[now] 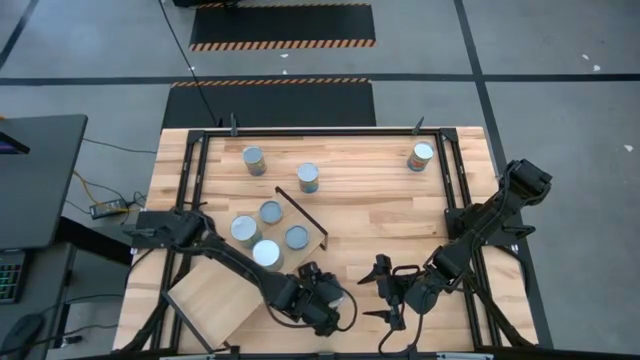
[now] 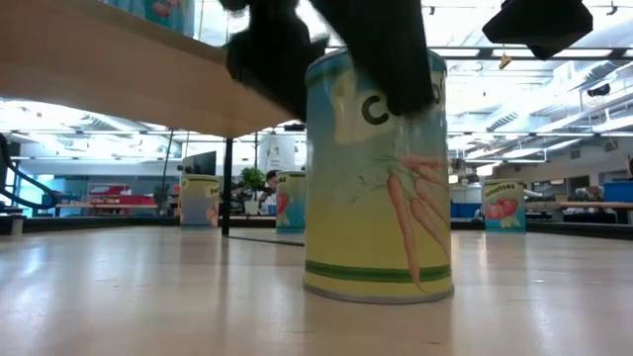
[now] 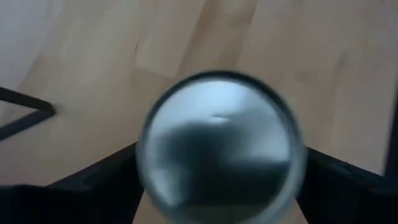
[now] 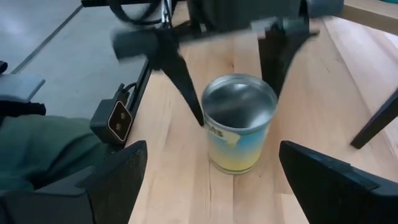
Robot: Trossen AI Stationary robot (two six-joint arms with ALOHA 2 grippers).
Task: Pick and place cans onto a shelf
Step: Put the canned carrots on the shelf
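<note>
down near the front edge of the surface (image 1: 400,215), a can (image 4: 239,121) stands upright between the spread fingers (image 4: 180,74) of the left gripper (image 1: 335,305). just right, the right gripper (image 1: 385,292) faces it, fingers apart, holding nothing.

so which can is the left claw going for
The can at the table's near edge, standing between the left claw's open fingers. The other cans sit farther back, on or beyond the shelf.

High view straight down over whole desk (image 1: 400,215); low view level at desk height; both wrist views close on one can (image 4: 238,122).
</note>
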